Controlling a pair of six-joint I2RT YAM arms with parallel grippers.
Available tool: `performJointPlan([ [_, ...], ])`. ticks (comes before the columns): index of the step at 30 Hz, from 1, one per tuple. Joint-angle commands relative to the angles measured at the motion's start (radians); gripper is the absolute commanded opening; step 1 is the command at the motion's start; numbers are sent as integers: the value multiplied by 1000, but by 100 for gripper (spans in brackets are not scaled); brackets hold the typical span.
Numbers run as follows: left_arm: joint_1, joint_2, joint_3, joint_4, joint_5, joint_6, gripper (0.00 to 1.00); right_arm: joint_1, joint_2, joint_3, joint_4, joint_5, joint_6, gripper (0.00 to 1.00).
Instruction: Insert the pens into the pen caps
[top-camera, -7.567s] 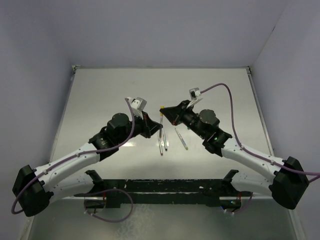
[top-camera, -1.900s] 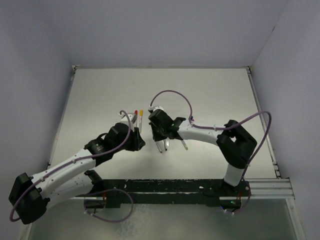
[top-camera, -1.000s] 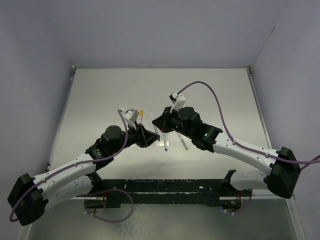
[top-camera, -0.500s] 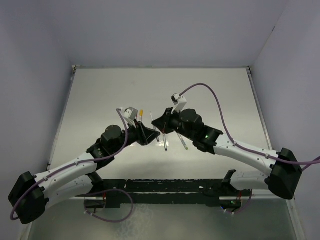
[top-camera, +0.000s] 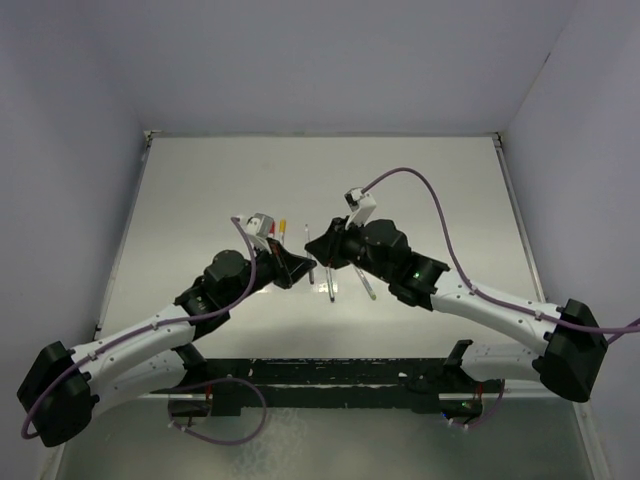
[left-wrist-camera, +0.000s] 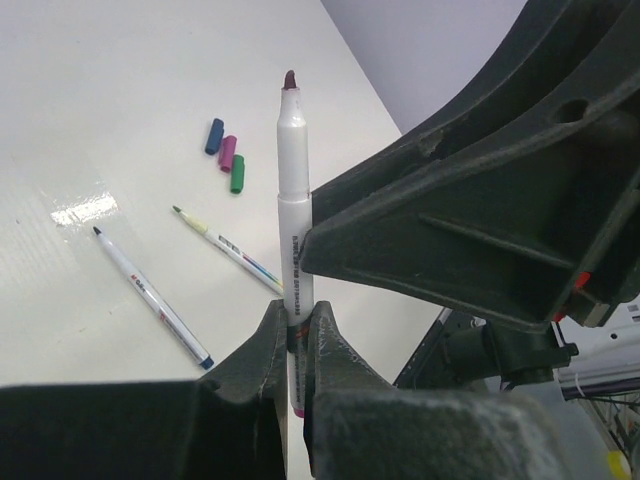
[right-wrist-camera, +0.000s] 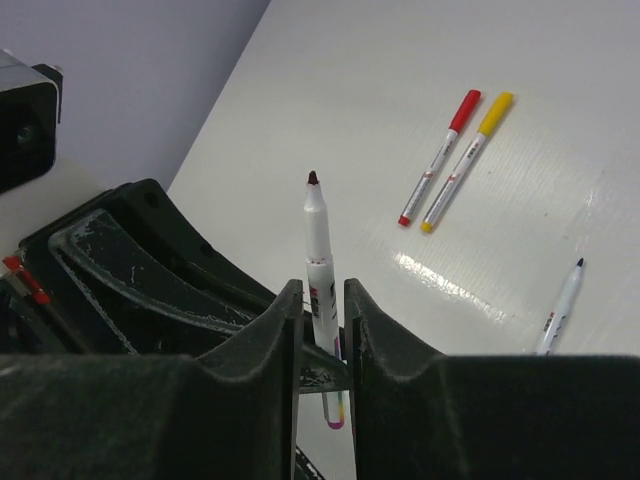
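My left gripper (left-wrist-camera: 297, 315) is shut on the lower barrel of a white pen (left-wrist-camera: 292, 200), which stands upright with its bare dark purple tip on top. My right gripper (right-wrist-camera: 322, 290) has its jaws on either side of the same pen (right-wrist-camera: 320, 255), with a small gap showing. In the top view the two grippers, left (top-camera: 299, 268) and right (top-camera: 316, 250), meet above mid-table. Blue (left-wrist-camera: 214, 136), purple (left-wrist-camera: 227, 153) and green (left-wrist-camera: 237, 173) pen caps lie together on the table. Two uncapped pens (left-wrist-camera: 225, 248) (left-wrist-camera: 150, 297) lie near them.
A red-capped pen (right-wrist-camera: 440, 158) and a yellow-capped pen (right-wrist-camera: 468, 160) lie side by side on the white table (top-camera: 420, 180), just behind the left gripper in the top view (top-camera: 277, 228). Walls enclose the table at the back and sides.
About two seconds ago my right gripper was down at the loose pens. It has since risen to meet my left gripper above the table. In the last half second little has moved.
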Motion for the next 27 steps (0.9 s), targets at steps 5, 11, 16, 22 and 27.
performJointPlan([
  [5,-5,-67,19,-159,-78,17,0,4,-67,123,-198,150,-32,45],
  [11,-5,-41,61,-304,-95,74,0,-10,-105,157,-574,457,197,47],
  [16,-7,35,96,-341,-50,128,0,-233,-33,190,-758,350,264,48],
  [22,-8,90,109,-335,-20,150,0,-400,28,87,-645,246,177,44],
  [27,-12,129,128,-336,6,173,0,-429,157,160,-636,250,109,39],
])
